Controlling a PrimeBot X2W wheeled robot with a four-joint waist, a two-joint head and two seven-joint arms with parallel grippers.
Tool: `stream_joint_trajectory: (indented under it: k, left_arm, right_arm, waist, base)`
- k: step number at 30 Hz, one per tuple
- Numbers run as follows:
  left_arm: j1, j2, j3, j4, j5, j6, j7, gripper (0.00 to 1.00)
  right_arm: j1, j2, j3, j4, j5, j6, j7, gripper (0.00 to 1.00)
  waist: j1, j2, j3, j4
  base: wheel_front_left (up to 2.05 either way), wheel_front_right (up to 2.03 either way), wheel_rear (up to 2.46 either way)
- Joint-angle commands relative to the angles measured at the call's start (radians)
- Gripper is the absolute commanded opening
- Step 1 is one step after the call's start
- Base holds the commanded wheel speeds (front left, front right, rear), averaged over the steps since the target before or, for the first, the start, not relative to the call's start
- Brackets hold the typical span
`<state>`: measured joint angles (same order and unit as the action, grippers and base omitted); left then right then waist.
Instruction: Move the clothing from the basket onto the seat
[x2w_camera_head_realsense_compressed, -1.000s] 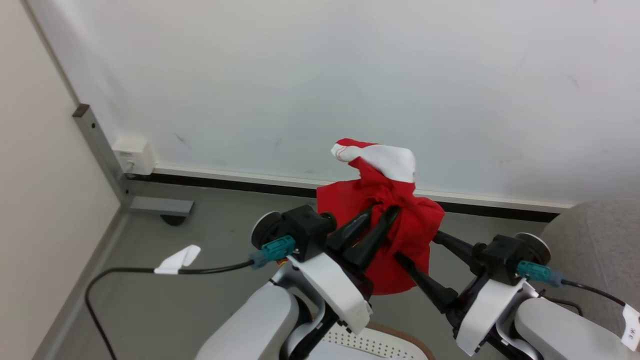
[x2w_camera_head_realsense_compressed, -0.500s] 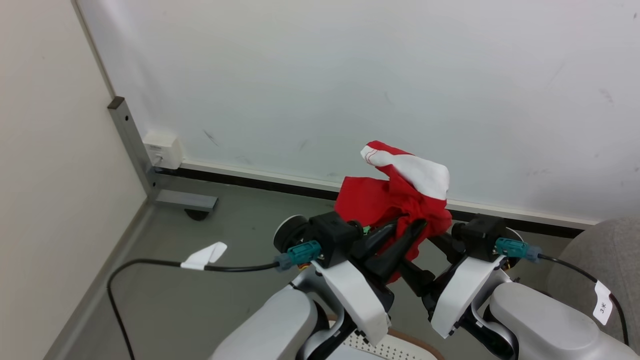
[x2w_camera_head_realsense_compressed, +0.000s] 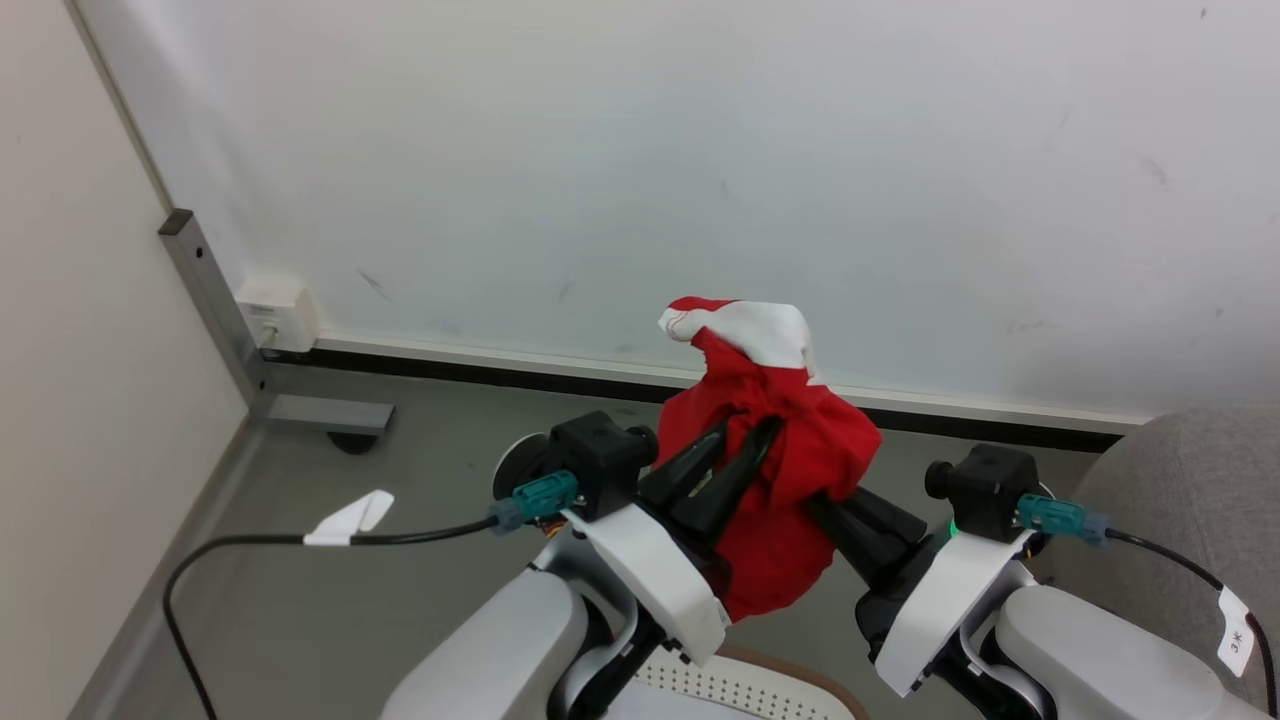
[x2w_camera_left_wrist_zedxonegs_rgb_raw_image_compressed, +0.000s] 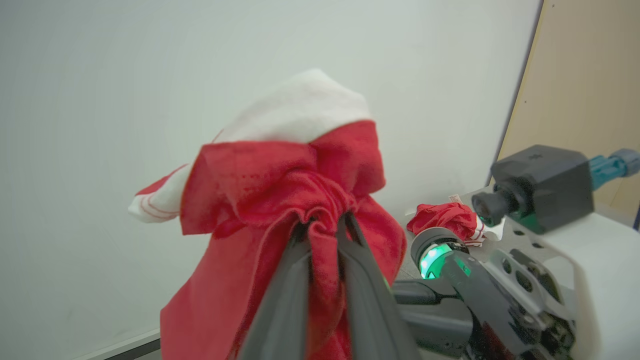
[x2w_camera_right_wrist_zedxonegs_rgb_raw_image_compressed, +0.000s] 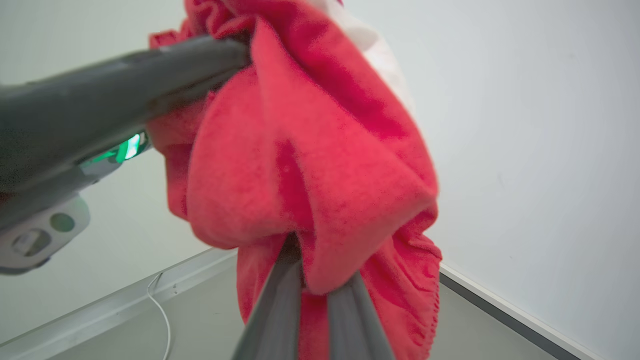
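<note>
The seat lies to the robot's right of both grippers, so I judge the coming move to be a sideways carry that way, and the right arm is the nearer one.

The red garment hangs in the air between the two grippers, above the floor and in front of the wall. It is well clear of the basket, whose brown rim peeks in at the bottom edge of the head view, under the forearms.

The left gripper is closed tight on a gathered knot of cloth high in the bundle. The right gripper comes in from the other side, lower down, and is pinched shut on a fold of the same garment. In the right wrist view the cloth bulges out over its closed fingers.

The two grips sit close together, so the cloth bunches rather than spreads. Its long axis runs up and down: a white panel edged with thin red stitching flops over the top, and a loose red tail droops beneath the grippers. It looks soft, limp and crumpled — likely to swing when carried.

In the left wrist view a second red bundle with striped trim lies farther off, past the right gripper. I cannot tell what it rests on.
</note>
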<state>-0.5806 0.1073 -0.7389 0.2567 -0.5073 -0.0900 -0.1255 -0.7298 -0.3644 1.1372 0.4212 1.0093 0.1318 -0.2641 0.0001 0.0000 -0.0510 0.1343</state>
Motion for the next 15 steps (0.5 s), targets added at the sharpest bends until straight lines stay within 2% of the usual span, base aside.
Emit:
stream_joint_trajectory:
  k: [1, 9, 10, 11, 12, 15]
  left_arm:
    - [0.016, 0.012, 0.009, 0.007, -0.011, 0.008, -0.008, 0.0]
    - [0.031, 0.025, 0.023, 0.025, -0.022, 0.027, -0.022, 0.0]
    - [0.035, 0.025, 0.024, 0.027, -0.023, 0.029, -0.023, 0.27]
    - [0.037, 0.024, 0.023, 0.028, -0.024, 0.03, -0.024, 0.87]
    - [0.038, 0.024, 0.02, 0.029, -0.026, 0.03, -0.024, 1.0]
    - [0.037, 0.027, 0.015, 0.021, -0.02, 0.035, -0.028, 1.0]
  right_arm:
    - [0.021, -0.012, -0.015, -0.019, -0.007, -0.002, 0.0, 0.0]
    - [0.08, -0.034, -0.119, -0.09, -0.063, -0.002, 0.0, 0.0]
    - [0.087, -0.035, -0.129, -0.096, -0.069, -0.002, 0.0, 0.0]
    - [0.092, -0.036, -0.141, -0.102, -0.076, -0.002, 0.0, 0.0]
    - [0.098, -0.037, -0.151, -0.109, -0.084, -0.002, 0.0, 0.0]
    - [0.112, -0.04, -0.189, -0.114, -0.107, -0.002, 0.0, 0.0]
  waist:
    - [-0.0001, 0.0, 0.0, -0.009]
    - [-0.0001, 0.0, 0.003, -0.028]
    - [-0.0001, 0.0, 0.004, -0.032]
    - [-0.0001, 0.0, 0.005, -0.037]
    - [-0.0001, 0.0, 0.005, -0.042]
    - [-0.0001, 0.0, 0.008, -0.064]
  base:
    - [0.0, 0.0, 0.0]
    - [0.0, 0.0, 0.0]
    - [0.0, 0.0, 0.0]
    - [0.0, 0.0, 0.0]
    - [0.0, 0.0, 0.0]
    - [0.0, 0.0, 0.0]
